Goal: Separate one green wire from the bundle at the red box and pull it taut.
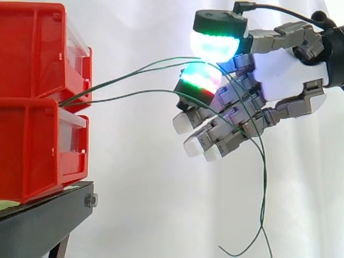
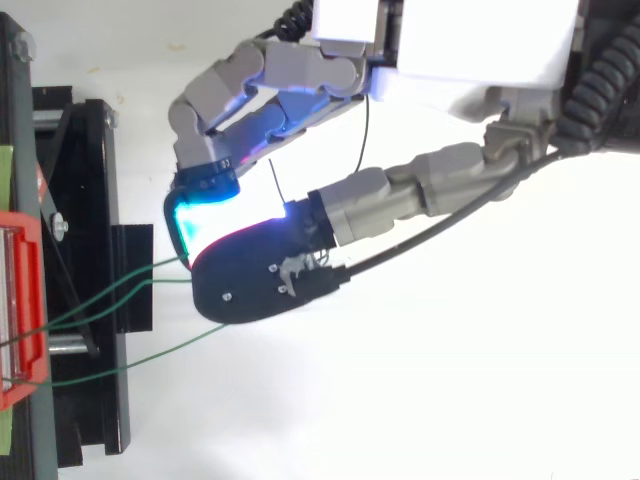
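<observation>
hand (image 1: pixel 285 80) | thumb and finger pinch two green wires (image 1: pixel 115 78) | third wire (image 1: pixel 118 97) lies below

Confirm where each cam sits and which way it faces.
Side view: beside the work at about its height, looking level across at the red bins on the left; the hand enters from the right.
Top view: overhead, looking down on the black stand at the left edge; the hand comes in from the top right.
Shared: the hand's fingers pinching green wires that run from the bins.
</observation>
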Robot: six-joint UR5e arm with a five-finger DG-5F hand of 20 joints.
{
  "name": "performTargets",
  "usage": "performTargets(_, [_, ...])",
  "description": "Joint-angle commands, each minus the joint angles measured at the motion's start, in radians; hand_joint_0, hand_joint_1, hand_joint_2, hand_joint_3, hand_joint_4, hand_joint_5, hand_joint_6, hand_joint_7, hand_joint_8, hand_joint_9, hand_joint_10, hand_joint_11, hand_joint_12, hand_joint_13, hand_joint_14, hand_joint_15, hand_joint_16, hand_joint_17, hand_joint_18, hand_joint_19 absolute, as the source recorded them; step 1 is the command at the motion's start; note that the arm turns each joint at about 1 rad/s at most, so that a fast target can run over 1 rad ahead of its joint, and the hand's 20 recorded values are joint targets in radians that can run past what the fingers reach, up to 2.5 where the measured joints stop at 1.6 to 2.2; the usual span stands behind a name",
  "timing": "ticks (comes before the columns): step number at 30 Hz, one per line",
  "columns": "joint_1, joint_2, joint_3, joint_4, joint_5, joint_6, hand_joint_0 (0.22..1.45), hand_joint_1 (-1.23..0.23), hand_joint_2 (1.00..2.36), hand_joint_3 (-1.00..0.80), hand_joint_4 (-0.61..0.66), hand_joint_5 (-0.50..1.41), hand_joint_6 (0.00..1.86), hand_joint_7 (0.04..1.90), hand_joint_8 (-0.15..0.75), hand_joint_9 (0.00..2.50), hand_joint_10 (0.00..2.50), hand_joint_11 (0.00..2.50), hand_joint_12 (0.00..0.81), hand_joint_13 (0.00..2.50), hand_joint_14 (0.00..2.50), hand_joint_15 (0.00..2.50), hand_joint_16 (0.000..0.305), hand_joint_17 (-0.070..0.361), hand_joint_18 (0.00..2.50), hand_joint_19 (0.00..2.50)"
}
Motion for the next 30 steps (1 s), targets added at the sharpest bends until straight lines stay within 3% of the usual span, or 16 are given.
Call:
performTargets(1, [0.002, 0.000, -0.002, 0.001, 0.007, -0.148, 0.69, -0.86, 1.02, -0.24, -0.29, -0.17, 0.86, 1.27, 0.146, 0.67, 0.01, 0.23, 0.297, 0.61, 0.01, 0.21, 0.038, 0.086, 0.46, 0.28])
performTargets(5, [0.004, 0.000, -0.002, -0.001, 0.043, -0.331, 0.69, -0.86, 1.02, -0.24, -0.28, -0.17, 0.86, 1.26, 0.150, 0.68, 0.01, 0.24, 0.300, 0.63, 0.01, 0.24, 0.039, 0.087, 0.48, 0.30])
performTargets(9, [0.004, 0.000, -0.008, 0.015, 0.044, -0.421, 0.69, -0.85, 1.02, -0.24, -0.28, -0.17, 0.86, 1.26, 0.154, 0.70, 0.01, 0.25, 0.301, 0.65, 0.01, 0.25, 0.039, 0.087, 0.49, 0.31])
performTargets(18, [0.006, 0.000, -0.035, 0.075, 0.047, -0.459, 0.68, -0.85, 1.02, -0.23, -0.26, -0.17, 0.86, 1.24, 0.159, 0.71, 0.01, 0.26, 0.304, 0.67, 0.01, 0.27, 0.039, 0.088, 0.51, 0.32])
performTargets(20, [-0.001, 0.000, -0.035, 0.081, 0.044, -0.412, 0.68, -0.85, 1.02, -0.23, -0.26, -0.18, 0.86, 1.23, 0.159, 0.71, 0.01, 0.27, 0.304, 0.67, 0.01, 0.26, 0.039, 0.088, 0.51, 0.32])
performTargets(24, [0.007, 0.002, -0.035, 0.029, 0.040, -0.104, 0.68, -0.85, 1.02, -0.23, -0.25, -0.18, 0.87, 1.23, 0.165, 0.72, 0.01, 0.28, 0.305, 0.67, 0.01, 0.27, 0.040, 0.089, 0.52, 0.33])
performTargets(25, [0.006, 0.002, -0.035, 0.018, 0.038, -0.065, 0.68, -0.85, 1.02, -0.23, -0.25, -0.18, 0.87, 1.23, 0.165, 0.72, 0.01, 0.28, 0.304, 0.67, 0.01, 0.27, 0.040, 0.089, 0.52, 0.33])
performTargets(27, [0.010, 0.000, -0.035, -0.030, 0.030, 0.082, 0.68, -0.85, 1.02, -0.23, -0.25, -0.18, 0.87, 1.23, 0.164, 0.72, 0.01, 0.28, 0.304, 0.67, 0.01, 0.27, 0.040, 0.089, 0.52, 0.32])
performTargets(29, [0.016, 0.002, -0.035, -0.068, 0.021, 0.179, 0.68, -0.85, 1.02, -0.23, -0.24, -0.18, 0.87, 1.23, 0.166, 0.73, 0.01, 0.28, 0.304, 0.67, 0.01, 0.27, 0.040, 0.089, 0.52, 0.33])
performTargets(30, [0.018, 0.002, -0.035, -0.077, 0.020, 0.199, 0.68, -0.85, 1.02, -0.23, -0.24, -0.18, 0.87, 1.22, 0.167, 0.73, 0.01, 0.28, 0.304, 0.67, 0.01, 0.27, 0.040, 0.089, 0.52, 0.33])
